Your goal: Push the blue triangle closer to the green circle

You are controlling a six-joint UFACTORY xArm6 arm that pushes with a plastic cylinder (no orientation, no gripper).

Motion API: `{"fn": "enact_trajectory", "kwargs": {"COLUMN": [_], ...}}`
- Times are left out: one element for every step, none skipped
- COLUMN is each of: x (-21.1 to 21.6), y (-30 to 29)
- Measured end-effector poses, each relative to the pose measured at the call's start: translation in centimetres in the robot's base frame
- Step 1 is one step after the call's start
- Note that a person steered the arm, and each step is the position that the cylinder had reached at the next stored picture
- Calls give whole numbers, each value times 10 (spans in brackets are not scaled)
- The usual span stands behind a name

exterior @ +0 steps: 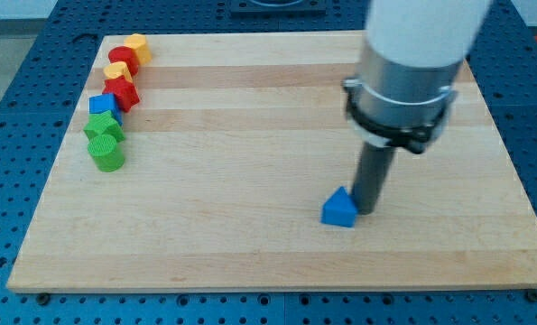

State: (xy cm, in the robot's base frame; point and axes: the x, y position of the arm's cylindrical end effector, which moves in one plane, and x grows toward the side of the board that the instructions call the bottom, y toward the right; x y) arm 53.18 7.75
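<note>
The blue triangle (338, 208) lies on the wooden board (250, 181), right of centre toward the view's bottom. My tip (366, 210) stands right against the triangle's right side, touching or nearly touching it. The green circle (108, 157) sits far off at the view's left, at the lower end of a row of blocks.
Along the board's left edge runs a row of blocks: a yellow block (139, 45), a red block (123, 60), a second yellow block (116, 71), a red star-like block (122, 93), a blue block (103, 105), a green block (103, 129). The blue perforated table (15, 135) surrounds the board.
</note>
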Motion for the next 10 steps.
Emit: {"fn": "enact_trajectory", "kwargs": {"x": [0,0,1,18,31,31,24,13,2,-7], "y": [-50,-73,-45,-25,-28,-54,-94,-129,-164,-194]}}
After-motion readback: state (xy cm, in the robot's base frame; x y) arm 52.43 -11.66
